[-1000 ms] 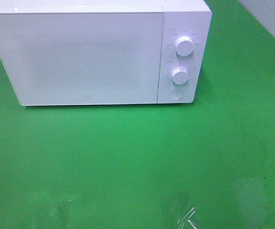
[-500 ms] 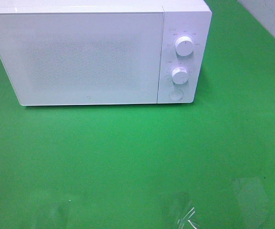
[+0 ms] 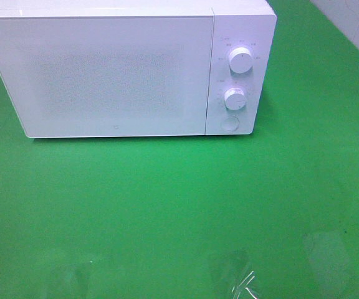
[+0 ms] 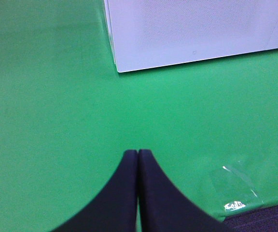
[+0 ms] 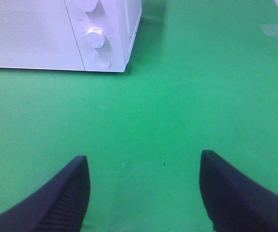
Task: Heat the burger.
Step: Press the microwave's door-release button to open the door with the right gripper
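Burger: not in any of my views (maybe behind the door, can't tell). Green table (image 3: 167,205) fills the frame. Microwave (image 3: 117,68) at back, door (image 3: 105,75) closed, nothing visible through it. Upper knob (image 3: 240,60), lower knob (image 3: 235,98), round button (image 3: 230,123). Left gripper (image 4: 138,159) pinched together, holding nothing; right gripper (image 5: 144,162) spread wide, empty. Both well short of microwave. My read: can't say whether heating is done or not begun.

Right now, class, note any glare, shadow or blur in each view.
Exterior high: the microwave is washed out; clear film glints on the green mat. Left wrist: the shut left gripper looks soft. Right wrist: the open right gripper is blurred; the microwave shades the mat beside it.
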